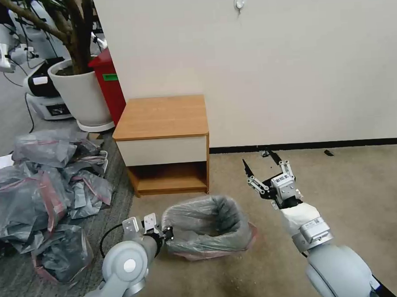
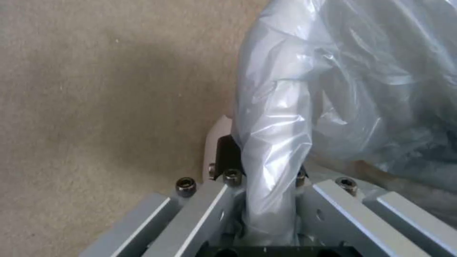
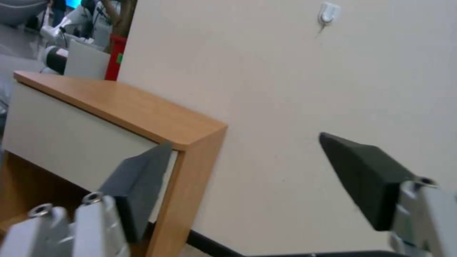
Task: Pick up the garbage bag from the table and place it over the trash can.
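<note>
The garbage bag (image 1: 207, 225) already sits over the trash can, on the carpet in front of the table (image 1: 163, 117). The left gripper (image 1: 167, 233) pinches the bag's left rim. The right gripper (image 1: 265, 168) hangs spread wide, empty, farther right.

A heap of grey bags (image 1: 40, 183) lies on the carpet beside a potted tree (image 1: 77, 84), a red box (image 1: 108, 84) behind.
</note>
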